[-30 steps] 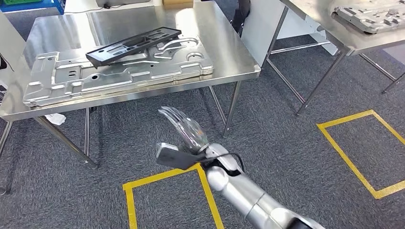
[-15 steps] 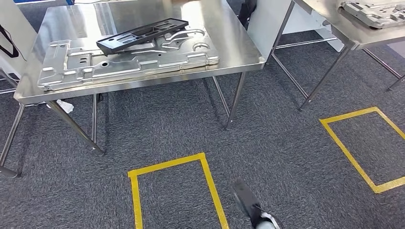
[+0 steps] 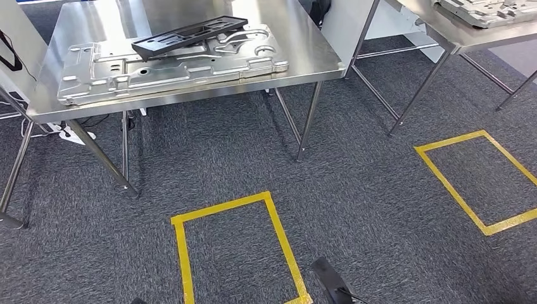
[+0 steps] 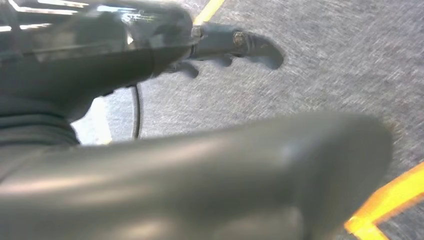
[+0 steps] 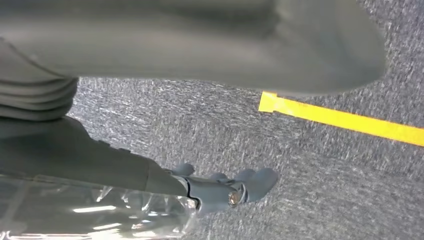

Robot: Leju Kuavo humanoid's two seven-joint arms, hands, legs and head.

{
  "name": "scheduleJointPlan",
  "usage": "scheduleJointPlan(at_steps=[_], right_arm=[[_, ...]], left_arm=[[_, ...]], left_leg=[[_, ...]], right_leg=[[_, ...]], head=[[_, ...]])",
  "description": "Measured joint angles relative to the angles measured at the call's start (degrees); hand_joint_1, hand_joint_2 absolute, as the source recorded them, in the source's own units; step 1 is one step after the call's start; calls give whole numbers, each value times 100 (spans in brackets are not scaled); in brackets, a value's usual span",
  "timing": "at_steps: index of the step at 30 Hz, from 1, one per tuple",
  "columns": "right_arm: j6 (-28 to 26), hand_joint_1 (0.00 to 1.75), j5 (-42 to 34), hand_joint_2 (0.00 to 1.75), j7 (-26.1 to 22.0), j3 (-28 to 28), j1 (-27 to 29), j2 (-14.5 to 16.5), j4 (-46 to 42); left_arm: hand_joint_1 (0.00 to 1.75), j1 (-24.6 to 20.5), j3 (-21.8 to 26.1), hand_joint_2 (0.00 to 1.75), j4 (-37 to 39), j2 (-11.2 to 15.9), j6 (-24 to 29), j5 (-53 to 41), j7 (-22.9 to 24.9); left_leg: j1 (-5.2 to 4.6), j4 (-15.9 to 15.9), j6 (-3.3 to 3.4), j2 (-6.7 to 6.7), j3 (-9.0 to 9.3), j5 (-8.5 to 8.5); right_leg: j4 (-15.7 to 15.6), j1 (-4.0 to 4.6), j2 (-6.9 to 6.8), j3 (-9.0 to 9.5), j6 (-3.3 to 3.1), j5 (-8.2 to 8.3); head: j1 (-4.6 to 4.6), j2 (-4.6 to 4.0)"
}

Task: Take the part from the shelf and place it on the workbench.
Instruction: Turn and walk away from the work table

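A black flat part (image 3: 190,31) lies tilted on a large silver stamped plate (image 3: 158,66) on the steel workbench (image 3: 304,54) at the upper left of the head view. My right hand (image 3: 329,282) hangs low over the carpet, far from the bench, with just a dark tip at the lower edge. In the right wrist view its thumb (image 5: 200,45) and fingers (image 5: 235,187) stand apart and hold nothing. My left hand (image 4: 200,165) also hangs over the carpet, fingers (image 4: 235,42) stretched out, holding nothing.
A second steel table (image 3: 468,35) at the upper right carries a grey metal plate (image 3: 487,9). Yellow tape rectangles (image 3: 278,234) (image 3: 456,190) mark the grey carpet. The workbench's thin legs (image 3: 307,123) stand on the carpet beneath the bench top.
My right hand, raised in front of the bench a second ago, has dropped to the picture's lower edge. The camera has shifted a little; the part on the plate has not moved.
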Motion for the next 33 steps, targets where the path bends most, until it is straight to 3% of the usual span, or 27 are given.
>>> scheduleJointPlan(at_steps=[2, 4, 5, 6, 7, 9, 11, 13, 15, 16, 17, 19, 20, 21, 22, 23, 24, 26, 27, 28, 30, 31, 33], right_arm=[[-15, 0, -8, 0, -66, -23, -53, 27, 5], [-16, 0, 0, 0, -110, -34, -134, 60, 5], [-16, 0, 5, 0, -117, -35, -170, 76, 5], [-16, 0, 10, 0, -112, -36, -195, 90, 5], [-16, 0, 20, 0, -91, -36, -209, 103, 5], [-13, 0, 62, 0, -14, -36, -225, 123, 5], [-10, 0, 117, 0, 72, -34, -241, 138, 5], [-10, 0, 150, 0, 147, -33, -226, 151, 9], [-13, 0, 161, 0, 208, -34, -181, 162, 20], [-16, 0, 162, 0, 226, -36, -160, 163, 26], [-20, 0, 161, 0, 238, -37, -141, 163, 31], [-30, 0, 159, 0, 247, -39, -105, 160, 34], [-34, 0, 158, 0, 247, -39, -91, 160, 34], [-38, 0, 157, 0, 244, -39, -81, 161, 35], [-40, 0, 155, 0, 238, -40, -76, 161, 36], [-42, 0, 151, 0, 230, -41, -74, 161, 36], [-43, 0, 149, 0, 221, -43, -73, 161, 36], [-56, 0, 142, 0, 190, -54, -73, 156, 36], [-67, 0, 138, 0, 175, -61, -75, 155, 36], [-78, 0, 133, 0, 159, -67, -76, 154, 36], [-93, 0, 126, 0, 138, -73, -73, 152, 36], [-97, 0, 125, 0, 127, -73, -71, 155, 36], [-100, 0, 124, 0, 107, -73, -72, 162, 36]], left_arm=[[0, -4, 17, 0, -4, -4, 13, -17, -3], [0, -9, 30, 0, -8, -2, 9, -73, 6], [0, -12, 32, 0, -8, 1, 3, -115, 13], [0, -14, 32, 0, -9, 4, -7, -154, 21], [0, -17, 31, 0, -9, 10, -18, -188, 32], [0, -19, 30, 0, -9, 23, -44, -224, 54], [0, -24, 30, 0, -11, 33, -58, -238, 66], [0, -28, 29, 0, -12, 45, -58, -242, 66], [0, -11, 26, 0, -10, 63, -58, -241, 67], [0, 3, 24, 0, -9, 71, -58, -240, 67], [0, 15, 23, 0, -9, 80, -58, -240, 65], [0, 22, 22, 0, -9, 99, -71, -242, 26], [0, 21, 22, 0, -9, 107, -89, -251, -11], [0, 21, 22, 0, -9, 114, -112, -266, -50], [0, 22, 21, 0, -9, 120, -138, -287, -87], [0, 23, 19, 0, -9, 127, -157, -310, -110], [0, 21, 18, 0, -12, 133, -168, -328, -125], [0, 5, 16, 0, -18, 140, -174, -350, -140], [0, -3, 15, 0, -21, 140, -174, -357, -142], [0, -7, 13, 0, -22, 140, -174, -363, -142], [0, -2, 8, 0, -21, 138, -175, -374, -140], [0, -1, 7, 0, -20, 137, -175, -381, -139], [0, -5, 7, 0, -21, 136, -175, -396, -139]], left_leg=[[-9, 9, 131, 33, -147, 109], [-49, 10, 203, 67, -294, 226], [-75, 11, 224, 82, -370, 285], [-103, 12, 236, 91, -445, 345], [-130, 12, 243, 93, -517, 405], [-166, 10, 245, 85, -641, 521], [-180, -3, 217, 79, -720, 639], [-161, -72, 160, 80, -755, 787], [-150, -127, 99, 74, -796, 831], [-155, -62, 82, 69, -831, 700], [-161, 110, 68, 64, -876, 462], [-160, 750, 57, 61, -967, -80], [-159, 1097, 49, 61, -991, -205], [-155, 1339, 42, 62, -971, -182], [-147, 1404, 34, 62, -884, -47], [-135, 1260, 25, 64, -708, 135], [-117, 922, 13, 65, -447, 257], [-111, 116, 3, 56, 83, 183], [-116, -149, 14, 48, 234, 81], [-132, -268, 38, 39, 290, 12], [-126, -291, 126, 43, 247, 43], [-117, -293, 177, 52, 213, 81], [-99, -296, 252, 65, 117, 164]], right_leg=[[361, -14, -1, -124, 20, -430], [1047, -17, -2, -247, 24, -969], [1337, -17, -2, -257, 18, -1095], [1481, -14, -2, -193, 5, -1093], [1437, -6, -1, -44, -19, -991], [816, 46, 3, 508, -114, -744], [-18, 127, 11, 1079, -215, -748], [-411, 190, 16, 1262, -247, -771], [-498, 183, 4, 1173, -263, -616], [-527, 169, -4, 1114, -279, -536], [-548, 151, -11, 1045, -295, -469], [-514, 151, -15, 894, -315, -368], [-497, 152, -19, 815, -318, -319], [-477, 151, -23, 735, -317, -264], [-453, 147, -27, 651, -312, -213], [-420, 139, -28, 566, -301, -168], [-374, 134, -28, 484, -283, -133], [-264, 141, -28, 352, -239, -88], [-222, 149, -27, 309, -219, -62], [-201, 152, -27, 281, -202, -31], [-177, 142, -23, 239, -167, 3], [-100, 132, -20, 194, -140, -74], [381, 96, -16, -5, -79, -451]], head=[[66, 0], [139, 0], [165, 0], [184, 0], [198, 0], [222, 0], [233, 0], [226, 0], [233, 0], [226, 0], [199, 0], [113, 0], [81, 0], [60, 0], [47, 0], [37, 0], [25, 0], [5, 0], [2, 0], [2, 0], [4, 0], [16, 0], [62, 0]])
